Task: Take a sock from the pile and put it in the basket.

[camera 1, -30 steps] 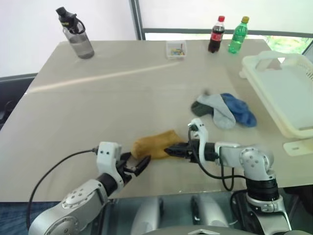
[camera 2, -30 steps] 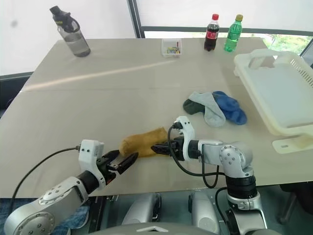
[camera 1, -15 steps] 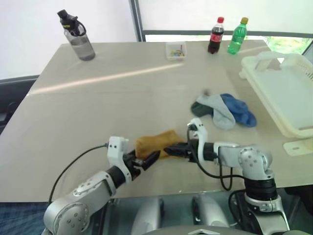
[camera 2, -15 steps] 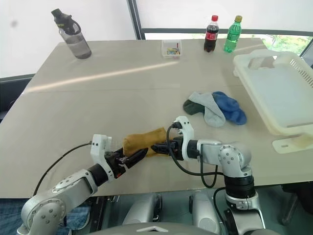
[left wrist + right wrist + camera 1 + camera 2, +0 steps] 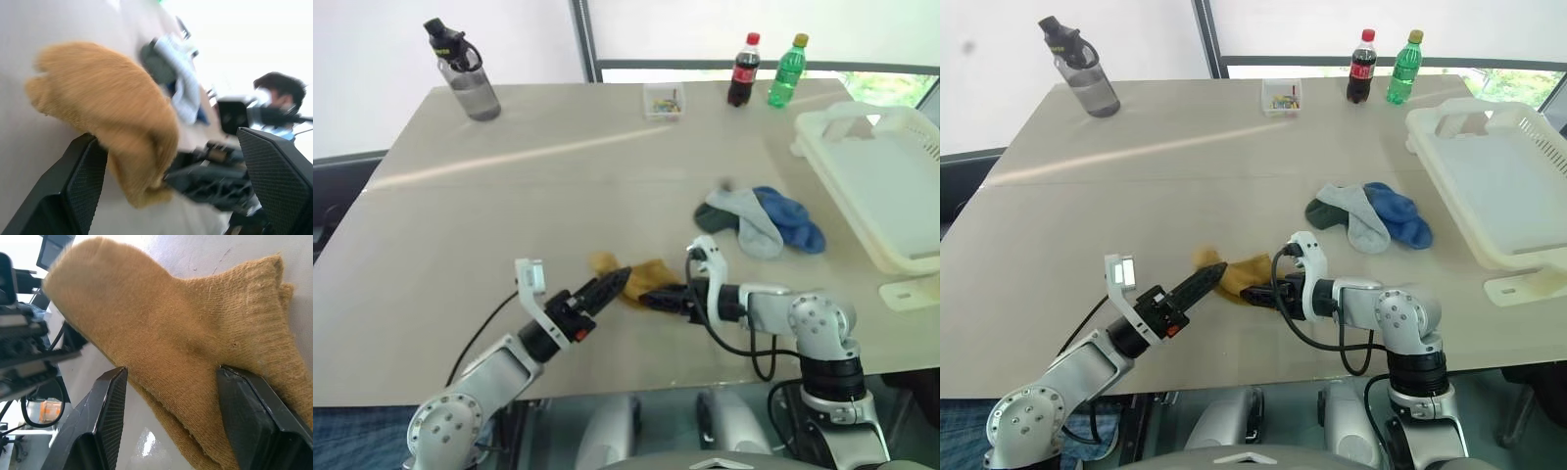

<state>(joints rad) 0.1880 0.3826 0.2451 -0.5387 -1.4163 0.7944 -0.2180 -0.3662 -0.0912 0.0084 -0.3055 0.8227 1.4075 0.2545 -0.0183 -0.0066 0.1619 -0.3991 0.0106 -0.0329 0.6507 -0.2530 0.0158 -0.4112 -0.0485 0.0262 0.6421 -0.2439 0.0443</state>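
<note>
While the mustard sock [image 5: 628,277] lies near the counter's front edge, long axis along it, the right pincer [image 5: 651,298] stands part open at one end; the spread left pincer [image 5: 610,285] straddles the other.

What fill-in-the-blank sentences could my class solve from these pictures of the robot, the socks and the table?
1. The sock between the two tools is ____ in colour.
2. The blue and grey socks lie on the table, not in the cream-white ____.
3. Beside the red-capped cola bottle stands a ____ bottle.
4. The left tool stands ____, its fingers wide on either side of the sock.

Missing words: mustard-yellow; basket; green; open
</note>
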